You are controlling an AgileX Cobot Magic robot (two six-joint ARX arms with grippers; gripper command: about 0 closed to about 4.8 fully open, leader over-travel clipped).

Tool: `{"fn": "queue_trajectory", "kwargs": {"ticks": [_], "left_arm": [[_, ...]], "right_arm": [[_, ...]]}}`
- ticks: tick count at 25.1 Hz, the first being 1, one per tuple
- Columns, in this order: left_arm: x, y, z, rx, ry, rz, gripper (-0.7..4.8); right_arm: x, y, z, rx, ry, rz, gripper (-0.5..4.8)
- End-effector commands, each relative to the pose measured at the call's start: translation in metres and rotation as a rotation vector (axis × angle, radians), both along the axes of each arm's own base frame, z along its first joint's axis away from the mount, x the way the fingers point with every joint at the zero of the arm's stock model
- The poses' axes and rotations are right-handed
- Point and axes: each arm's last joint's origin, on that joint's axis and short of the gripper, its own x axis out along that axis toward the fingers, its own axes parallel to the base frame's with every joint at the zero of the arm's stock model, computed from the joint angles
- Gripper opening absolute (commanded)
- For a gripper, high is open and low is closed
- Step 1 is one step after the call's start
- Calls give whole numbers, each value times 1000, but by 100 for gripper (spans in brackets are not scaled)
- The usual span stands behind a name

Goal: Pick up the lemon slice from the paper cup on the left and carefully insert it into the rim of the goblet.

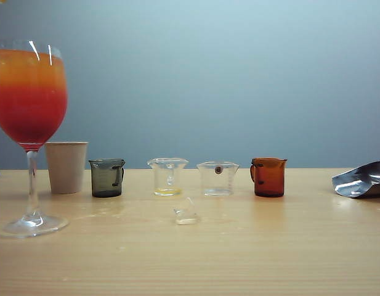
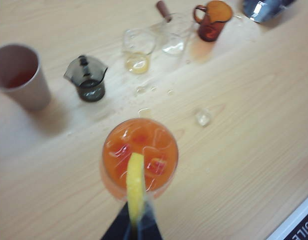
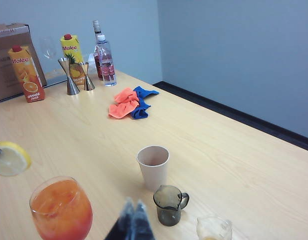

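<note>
The left claw (image 2: 136, 220) is clenched on the thin yellow lemon slice (image 2: 135, 187), gripping its lower edge and holding it above the near rim of the clear stemmed goblet (image 2: 140, 155) of orange-red drink. The slice looks light, soft and wet, so it probably needs a gentle pinch by the rind. The right claw (image 3: 133, 220) is held nearly level, clenched and empty, well above the off-white paper cup (image 3: 153, 166) on the wooden surface (image 3: 218, 160).

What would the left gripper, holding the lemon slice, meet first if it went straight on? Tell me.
Probably the goblet: the left gripper holds the lemon slice directly above its drink-filled bowl, so the slice would likely reach the rim or drink first. Depth is unclear.
</note>
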Motion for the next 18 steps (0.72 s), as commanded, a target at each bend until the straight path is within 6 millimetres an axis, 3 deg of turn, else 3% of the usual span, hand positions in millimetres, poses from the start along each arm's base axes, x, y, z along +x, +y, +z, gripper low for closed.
{"fn": "queue_trajectory", "kwargs": {"ticks": [1,10,18], "left_arm": [[5,-1,1,12,-53,-74,-6],[20,-2,-7,52,-19,-120,-6],[16,-1,-10,95,13,-138,-6]], "right_arm": [[-1,-1,5,28,-29,5,-6],[-1,1,5,28,-27,37,-6],[4,22,-4,-55,77,173,-6]]}}
